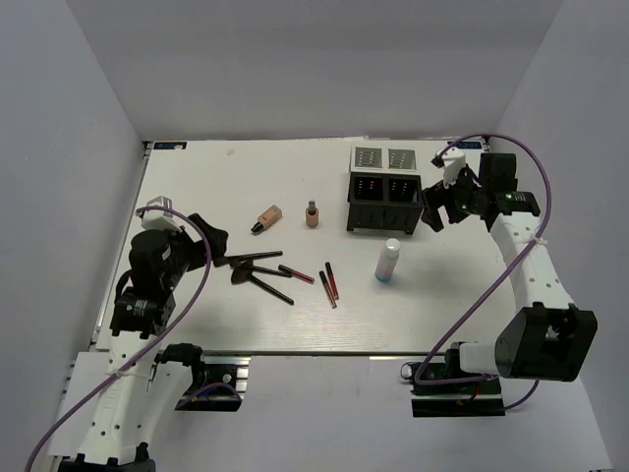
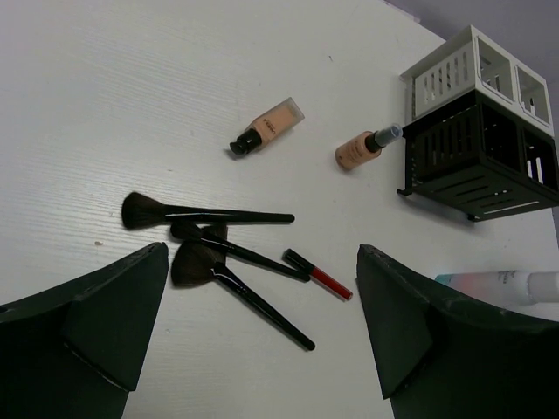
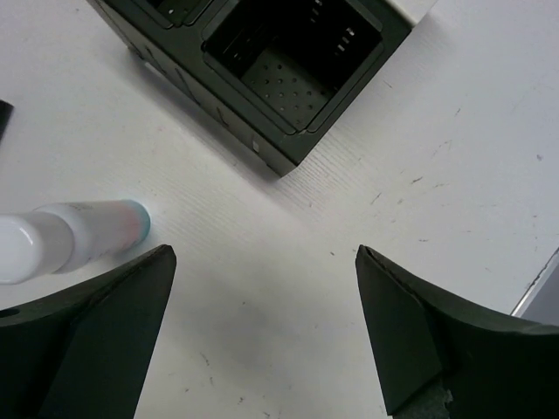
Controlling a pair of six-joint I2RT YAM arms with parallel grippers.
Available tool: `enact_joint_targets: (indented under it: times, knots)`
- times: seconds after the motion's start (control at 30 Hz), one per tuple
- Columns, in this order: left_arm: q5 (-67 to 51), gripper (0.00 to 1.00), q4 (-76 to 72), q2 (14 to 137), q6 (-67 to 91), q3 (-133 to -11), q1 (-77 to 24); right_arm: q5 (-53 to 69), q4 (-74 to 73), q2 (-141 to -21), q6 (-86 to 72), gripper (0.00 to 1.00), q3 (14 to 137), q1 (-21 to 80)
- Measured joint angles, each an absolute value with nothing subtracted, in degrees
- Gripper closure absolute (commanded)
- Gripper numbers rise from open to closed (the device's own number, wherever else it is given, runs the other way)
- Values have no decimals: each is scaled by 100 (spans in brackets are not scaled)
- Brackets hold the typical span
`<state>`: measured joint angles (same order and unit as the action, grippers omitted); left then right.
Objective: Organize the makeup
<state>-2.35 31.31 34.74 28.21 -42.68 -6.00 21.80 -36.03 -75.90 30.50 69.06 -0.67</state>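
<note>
brushes [image 1: 241,276] lie flat, handles pointing right; white bottle [image 1: 387,262] upright; left hand [image 1: 216,244], right hand [image 1: 442,208] spread, empty.

White table [image 1: 197,197] carries scattered makeup [image 1: 297,274], seemingly two-part box [image 1: 383,214].

Find the white bottle [image 1: 387,262] with the blue base standing upright right of centre on the counter [image 1: 197,187]. The upright tan bottle [image 1: 312,213], dark cap on top, stands farther back. The tipped tan bottle [image 1: 266,218] lies on its side to its left, cap pointing near-left. Three black brushes [image 1: 257,270] lie loosely crossed, heads to the left. A single red-black pencil [image 1: 297,273] lies just right of them. The paired pencils [image 1: 329,283] lie side by side between it and the white bottle.
</note>
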Motion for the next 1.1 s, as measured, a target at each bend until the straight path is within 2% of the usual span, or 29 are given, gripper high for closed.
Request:
enact_joint_targets:
  times: [0.23,0.3,0.33,0.4,0.43,0.47,0.5,0.53,0.6,0.63,0.67,0.77,0.93,1.1]
  knots:
    - [-506,2,3105,3614,2786,-4248,-600,2652,-3966,-7417,3520,11,6757,-69]
    - [-565,6,3072,3647,2786,-4224,-600,2954,-4202,-7382,3778,11,6755,-69]
    - [-589,16,3055,3656,2790,-4202,-600,3116,-4274,-7338,3837,11,6731,-69]
    - [-659,33,3033,3662,2801,-4160,-600,3402,-4322,-7218,3879,28,6648,-67]
    - [-690,46,3030,3669,2814,-4156,-600,3531,-4316,-7140,3885,39,6580,-64]
    - [-716,65,3011,3673,2799,-4156,-600,3651,-4307,-7057,3841,59,6504,-67]
    - [-744,69,2993,3673,2821,-4156,-600,3765,-4250,-6952,3767,61,6386,-64]
    - [-760,70,2987,3671,2803,-4156,-600,3850,-4169,-6849,3701,55,6259,-64]
    - [-810,38,2976,3662,2781,-4150,-602,4014,-4066,-6617,3524,30,5951,-62]
    - [-825,16,2971,3647,2744,-4130,-602,4106,-4003,-6471,3479,19,5747,-62]
    - [-845,11,2961,3623,2790,-4104,-600,4165,-3977,-6355,3437,12,5590,-62]
    - [-886,6,3006,3540,2853,-4007,-600,4377,-3721,-5861,3503,11,4908,-62]
    - [-978,5,3033,3566,2858,-3999,-602,4604,-3402,-4897,3826,11,3671,-62]
    - [-1007,5,3037,3653,2862,-3999,-617,4842,-3105,-4781,4095,11,3227,-60]
